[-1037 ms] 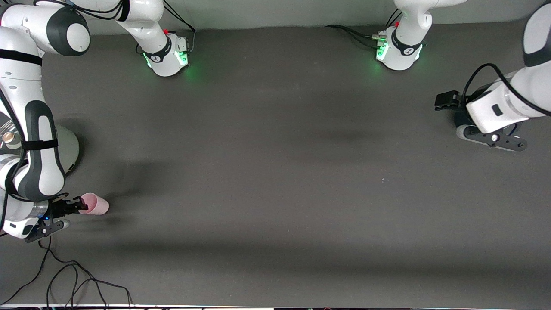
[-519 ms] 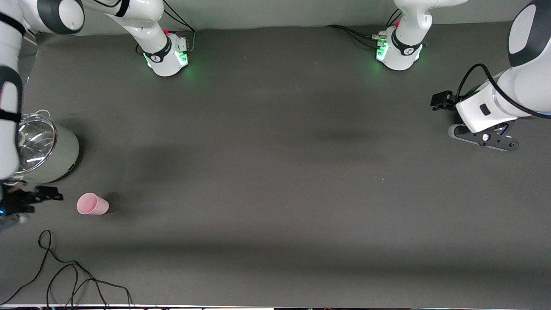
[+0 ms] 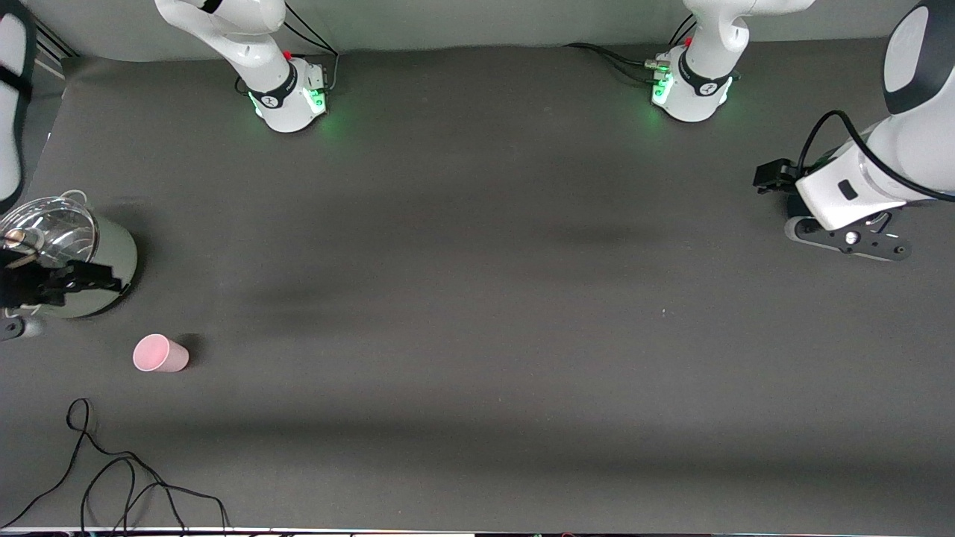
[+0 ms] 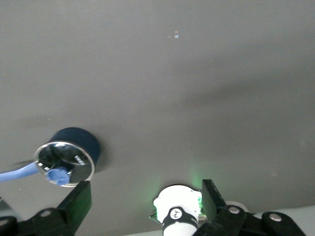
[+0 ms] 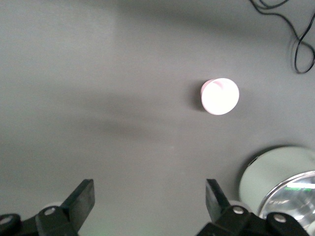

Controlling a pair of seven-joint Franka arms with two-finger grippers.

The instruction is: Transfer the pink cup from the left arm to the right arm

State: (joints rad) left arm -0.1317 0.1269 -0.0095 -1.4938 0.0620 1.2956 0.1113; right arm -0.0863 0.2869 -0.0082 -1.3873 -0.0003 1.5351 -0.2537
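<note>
The pink cup [image 3: 160, 353] stands upright on the dark table near the right arm's end, with nothing touching it. The right wrist view looks down into the pink cup [image 5: 220, 96] from above. My right gripper [image 3: 104, 284] hangs open and empty in the air over the pale green pot, away from the cup. In its own view the right gripper [image 5: 150, 196] has its jaws spread wide over bare table. My left gripper [image 3: 847, 240] waits open and empty at the left arm's end. In its own view the left gripper [image 4: 146, 199] holds nothing.
A pale green pot [image 3: 123, 257] with a glass lid stands farther from the front camera than the cup; the same pot [image 5: 275, 179] shows in the right wrist view. A dark blue pot [image 4: 78, 145] with a lid stands near the left arm's base [image 4: 177, 211]. A black cable [image 3: 112, 477] lies along the table's front edge.
The right gripper opened and let go of the cup. It then rose and drew back over the green pot. The cup stayed standing, and the left arm barely moved.
</note>
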